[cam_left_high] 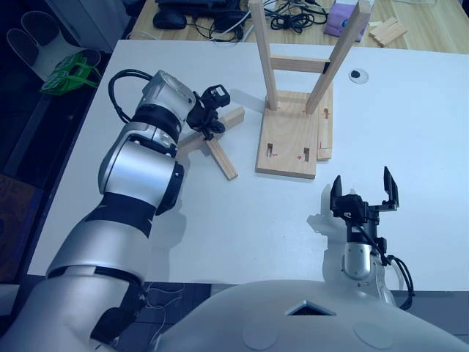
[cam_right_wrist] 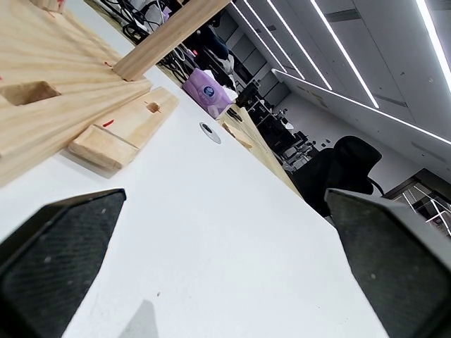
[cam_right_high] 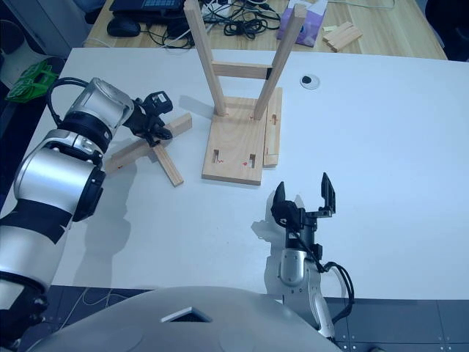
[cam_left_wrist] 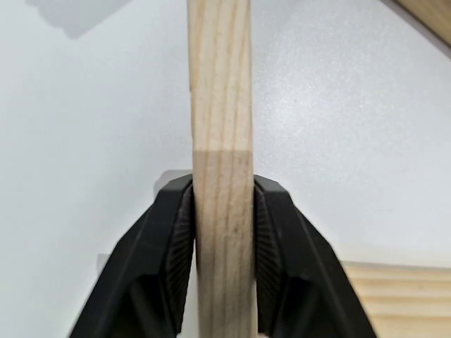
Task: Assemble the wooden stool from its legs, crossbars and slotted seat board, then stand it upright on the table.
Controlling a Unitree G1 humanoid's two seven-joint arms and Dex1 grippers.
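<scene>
Where the left fingers clamp shut on one bar, the crossed leg pieces lie flat on the bench, just left of the slotted seat board. Right fingers are spread, holding nothing, near the bench's front edge. Two legs and a crossbar stand upright on the board.

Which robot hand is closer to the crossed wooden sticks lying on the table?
Left. The left gripper is clamped on one of the crossed sticks. The right gripper is open, away on the other side of the seat board.
</scene>
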